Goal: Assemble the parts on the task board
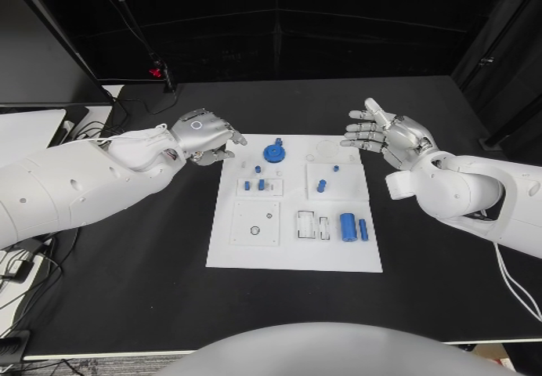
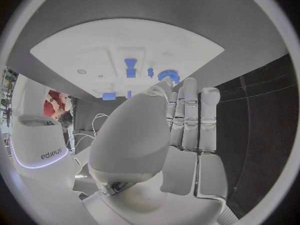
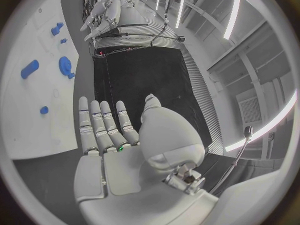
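The white task board (image 1: 294,251) lies in the middle of the black table. On it are a round blue part (image 1: 275,152) near the far edge, small blue pegs (image 1: 261,185) and two blue cylinders (image 1: 348,226) to the near right. My left hand (image 1: 204,135) hovers off the board's far-left corner with nothing in it. Its wrist view has the fingers (image 2: 190,120) stretched toward the board (image 2: 94,50) and the round part (image 2: 167,75). My right hand (image 1: 390,135) hangs off the far-right corner, fingers spread and empty. Its wrist view shows that hand (image 3: 112,135) beside the board (image 3: 25,125).
Cables and a red light (image 1: 155,73) sit at the table's far-left corner. A white surface (image 1: 28,129) stands beyond the table's left edge. Recessed frames (image 1: 256,223) and slots (image 1: 307,224) mark the board's near half.
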Robot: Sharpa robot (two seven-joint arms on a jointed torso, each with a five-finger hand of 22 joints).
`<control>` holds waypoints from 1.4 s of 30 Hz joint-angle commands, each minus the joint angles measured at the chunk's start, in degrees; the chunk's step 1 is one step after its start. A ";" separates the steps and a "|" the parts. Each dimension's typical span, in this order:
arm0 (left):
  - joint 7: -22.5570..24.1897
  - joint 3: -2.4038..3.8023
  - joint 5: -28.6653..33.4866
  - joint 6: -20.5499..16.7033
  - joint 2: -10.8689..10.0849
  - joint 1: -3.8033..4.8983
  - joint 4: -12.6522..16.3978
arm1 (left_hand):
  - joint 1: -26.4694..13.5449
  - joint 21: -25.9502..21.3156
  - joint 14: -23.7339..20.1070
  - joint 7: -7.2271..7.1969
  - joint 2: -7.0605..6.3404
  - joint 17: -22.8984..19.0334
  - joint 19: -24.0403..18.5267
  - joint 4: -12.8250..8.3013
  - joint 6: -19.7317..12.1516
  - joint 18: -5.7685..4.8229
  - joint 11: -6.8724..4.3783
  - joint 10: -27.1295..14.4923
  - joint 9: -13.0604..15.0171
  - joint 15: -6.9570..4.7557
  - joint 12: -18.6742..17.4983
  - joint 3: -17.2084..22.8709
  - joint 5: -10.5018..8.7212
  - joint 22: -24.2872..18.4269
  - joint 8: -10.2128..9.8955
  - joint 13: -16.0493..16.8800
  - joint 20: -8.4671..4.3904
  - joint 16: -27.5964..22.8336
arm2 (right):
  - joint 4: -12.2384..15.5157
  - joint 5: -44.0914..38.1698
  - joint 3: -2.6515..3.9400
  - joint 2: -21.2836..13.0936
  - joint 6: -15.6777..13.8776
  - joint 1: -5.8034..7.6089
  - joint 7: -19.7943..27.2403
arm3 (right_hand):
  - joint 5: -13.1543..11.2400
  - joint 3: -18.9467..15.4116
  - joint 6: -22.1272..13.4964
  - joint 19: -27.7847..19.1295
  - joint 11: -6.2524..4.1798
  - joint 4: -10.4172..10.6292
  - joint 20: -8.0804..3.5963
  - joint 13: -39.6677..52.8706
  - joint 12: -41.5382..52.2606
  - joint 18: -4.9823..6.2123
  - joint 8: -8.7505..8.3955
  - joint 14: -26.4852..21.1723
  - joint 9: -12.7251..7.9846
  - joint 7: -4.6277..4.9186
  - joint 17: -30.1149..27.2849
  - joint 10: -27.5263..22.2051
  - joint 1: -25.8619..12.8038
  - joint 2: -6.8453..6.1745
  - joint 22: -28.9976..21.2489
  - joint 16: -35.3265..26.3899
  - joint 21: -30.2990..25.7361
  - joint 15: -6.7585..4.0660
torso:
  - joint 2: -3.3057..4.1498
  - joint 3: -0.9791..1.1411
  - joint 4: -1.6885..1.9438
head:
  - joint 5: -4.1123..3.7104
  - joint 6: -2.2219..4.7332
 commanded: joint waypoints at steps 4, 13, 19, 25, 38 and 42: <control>3.26 -0.02 27.70 -7.45 -2.30 0.14 4.10 | -4.87 -16.30 -8.58 3.23 -0.25 -5.44 -13.61 -0.29 1.00 0.83 1.15 -0.13 0.10 3.18 0.52 -1.44 3.84 -5.86 1.08 0.07 2.49 -9.51 | -0.87 -16.45 0.16 -0.72 -0.39 2.73 -2.51 | -6.61 0.68 -0.04 0.49 0.22 0.08 -0.16 -2.38 0.01 -0.57 0.52 0.87 0.02 6.52 -2.69 -0.69 3.74 -0.33 -1.40 0.48 -0.98 0.13 | -0.07 -0.03 0.40 | 0.07 0.29; 17.32 -0.06 63.18 -3.66 -3.77 -0.72 8.41 | -14.27 -34.27 -21.26 6.39 3.62 -12.68 -26.79 -0.54 -5.74 -0.92 4.84 -10.04 -0.80 8.25 0.18 -14.01 16.17 -16.98 0.19 0.21 6.72 -18.63 | -4.89 -45.12 0.13 0.10 -0.20 4.80 -8.82 | -12.88 1.20 3.28 5.58 -1.01 0.64 -0.15 -5.07 -0.22 1.30 0.05 13.04 -0.27 2.35 -6.17 6.68 9.34 -1.96 -4.99 -2.83 -1.96 -1.80 | -0.25 -0.09 0.48 | -1.54 1.45; 25.34 -0.06 76.72 -0.88 -3.83 -1.46 10.96 | -19.92 -42.62 -34.09 9.00 7.74 -16.26 -32.26 0.04 -15.07 -1.12 7.91 -20.47 -0.72 11.64 0.01 -19.11 14.89 -23.79 0.00 0.53 9.34 -22.28 | -7.07 -58.54 0.08 1.85 0.65 4.96 -12.98 | -15.61 1.38 4.88 9.64 -2.15 0.71 0.04 -5.06 -4.32 2.59 -1.82 19.14 -0.28 1.53 -6.15 11.99 11.20 -2.67 -8.54 -10.01 -3.94 -3.01 | -0.25 -0.15 0.48 | -2.57 2.25; 30.46 -0.06 82.66 -1.09 -4.08 -1.99 13.63 | -22.19 -45.88 -38.89 9.43 9.59 -17.54 -31.02 0.28 -20.46 -1.50 8.46 -25.24 0.59 12.27 5.74 -22.73 13.41 -28.42 5.76 1.85 9.33 -18.71 | -8.10 -67.95 0.05 2.93 -0.92 4.90 -15.26 | -16.78 1.80 7.86 15.35 -3.18 0.71 -0.53 -5.03 -9.03 3.30 -4.05 26.62 -0.26 0.92 -6.12 15.61 12.60 -3.18 -12.08 -16.84 -5.40 -4.23 | -0.23 -0.03 0.40 | -2.88 2.96; 32.10 -0.07 84.32 -0.74 -4.22 -2.53 15.62 | -20.45 -45.72 -40.29 9.64 11.95 -21.47 -27.55 0.14 -27.22 -1.25 8.55 -30.58 2.22 12.12 16.23 -25.90 13.76 -33.44 17.43 2.57 9.31 -11.23 | -9.13 -72.49 0.04 3.78 -7.38 4.84 -15.43 | -14.68 1.79 13.73 48.08 -9.28 0.59 -9.73 -4.86 -13.73 1.06 -10.25 67.79 -0.16 -0.99 54.82 20.08 12.47 -3.67 9.39 31.15 27.70 -12.63 | -0.20 0.00 0.24 | -3.08 3.22; 32.24 -0.07 84.36 -0.79 -4.28 -2.61 15.81 | -20.23 -45.52 -40.07 9.63 12.32 -22.13 -26.85 0.11 -27.85 -1.09 8.54 -31.02 2.21 12.03 17.41 -26.24 13.99 -33.86 18.73 2.43 9.29 -10.28 | -9.32 -73.69 0.04 4.44 -5.02 4.73 -16.99 | -15.69 3.03 16.82 52.54 -8.64 0.42 -9.16 -4.87 -15.09 -2.52 -12.69 68.49 -0.03 0.10 69.22 20.85 13.37 -3.47 32.24 39.54 53.20 -11.70 | -0.17 0.04 0.21 | -3.21 3.36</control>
